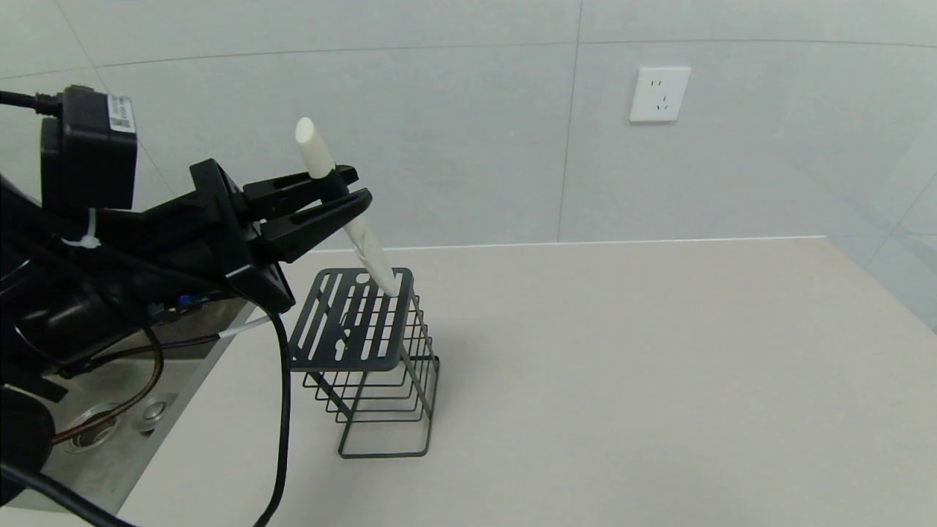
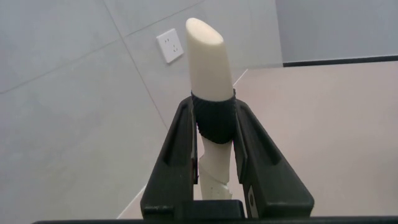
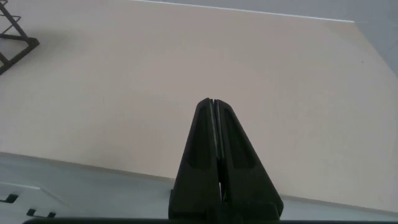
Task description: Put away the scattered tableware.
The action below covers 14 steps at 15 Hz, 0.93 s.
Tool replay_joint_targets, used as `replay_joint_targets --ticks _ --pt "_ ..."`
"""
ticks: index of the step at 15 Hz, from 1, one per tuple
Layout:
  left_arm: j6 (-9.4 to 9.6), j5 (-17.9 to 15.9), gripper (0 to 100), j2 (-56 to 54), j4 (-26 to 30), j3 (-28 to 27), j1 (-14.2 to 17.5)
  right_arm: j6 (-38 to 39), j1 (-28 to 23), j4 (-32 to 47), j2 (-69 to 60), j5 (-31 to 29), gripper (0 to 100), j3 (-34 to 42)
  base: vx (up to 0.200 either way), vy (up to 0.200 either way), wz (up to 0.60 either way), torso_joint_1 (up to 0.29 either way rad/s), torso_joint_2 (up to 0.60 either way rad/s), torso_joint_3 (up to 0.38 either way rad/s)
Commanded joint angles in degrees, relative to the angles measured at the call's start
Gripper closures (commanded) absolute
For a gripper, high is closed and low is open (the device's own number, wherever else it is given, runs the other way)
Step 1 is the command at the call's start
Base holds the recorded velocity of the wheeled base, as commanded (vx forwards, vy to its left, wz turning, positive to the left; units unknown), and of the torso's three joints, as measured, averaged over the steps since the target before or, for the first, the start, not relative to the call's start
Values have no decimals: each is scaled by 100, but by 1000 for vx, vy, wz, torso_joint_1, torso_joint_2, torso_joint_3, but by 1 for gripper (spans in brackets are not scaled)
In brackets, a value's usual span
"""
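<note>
Mid-drop on the cream-handled utensil [image 1: 312,148], clamped in the left gripper [image 1: 357,189], held over the back right corner of the wire cutlery rack [image 1: 351,326]; next, lower straight and let go, right gripper [image 3: 214,111] pinched shut

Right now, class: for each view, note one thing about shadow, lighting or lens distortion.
Head view: the rack throws a faint shadow on the counter; wall seams bow, a wide-lens effect. Left wrist view: the white handle is evenly lit, no glare. Right wrist view: the right hand reads dark.
</note>
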Motion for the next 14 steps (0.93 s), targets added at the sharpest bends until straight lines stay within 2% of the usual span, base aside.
replay_joint_targets --ticks 1,2,4,14 --pt "3 2 100 78 -11 -36 -3 -3 -15 -2 28 -3 100 0 0 0 0 0 0 0" --pt "3 2 100 104 -37 -123 6 -3 -199 51 -306 -74 100 0 0 0 0 0 0 0" --pt "12 2 100 78 -72 -141 6 23 -190 297 -306 -443 100 -9 0 0 0 0 0 0" --pt "12 11 100 262 -72 -167 32 5 -190 297 -306 -416 100 -9 0 0 0 0 0 0"
